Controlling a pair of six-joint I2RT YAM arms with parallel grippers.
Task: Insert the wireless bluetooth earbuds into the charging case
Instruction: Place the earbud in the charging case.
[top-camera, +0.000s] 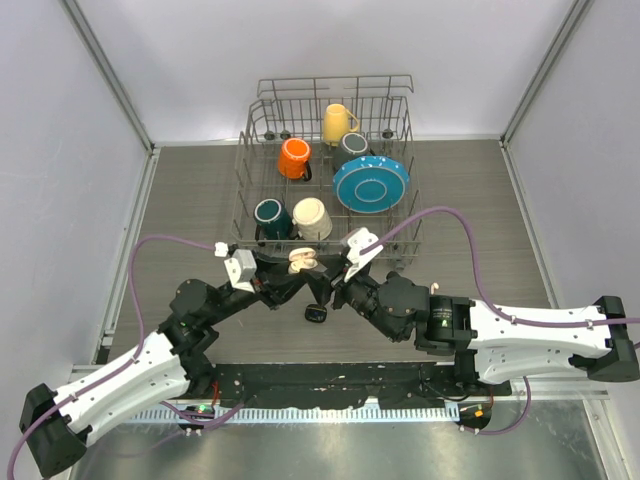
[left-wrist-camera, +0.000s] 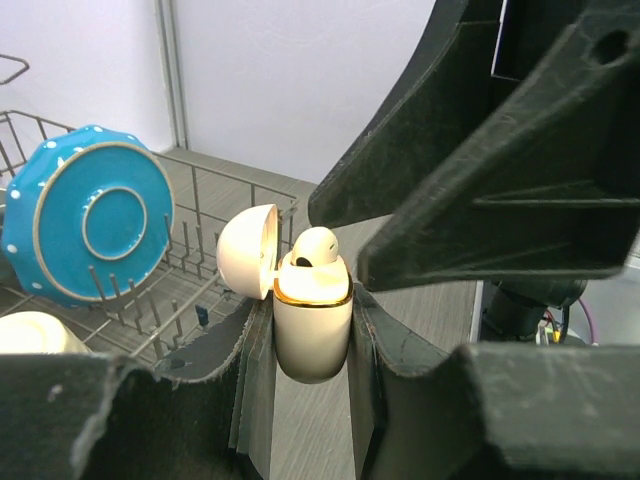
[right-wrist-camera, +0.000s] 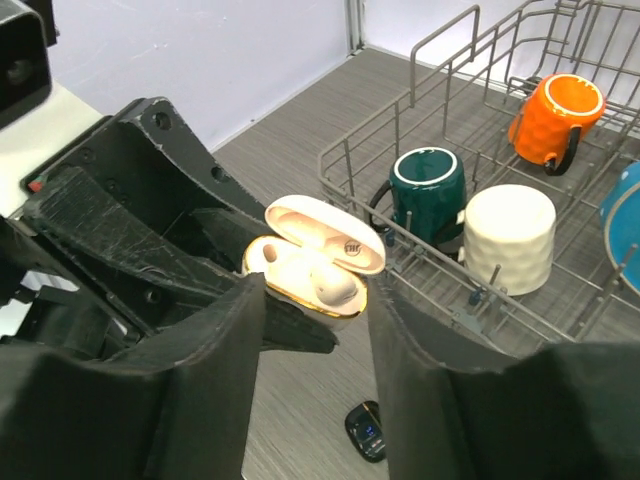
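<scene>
While the left jaws clamp the charging case (left-wrist-camera: 312, 335), its lid logo (right-wrist-camera: 352, 247) illegible, the right jaws stand apart.

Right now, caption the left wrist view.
Left gripper clamps open white charging case, one white earbud inside; dish rack behind.

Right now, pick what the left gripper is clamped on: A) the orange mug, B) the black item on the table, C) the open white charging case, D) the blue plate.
C: the left gripper pinches the white charging case by its sides, lid open, a white earbud inside.
</scene>
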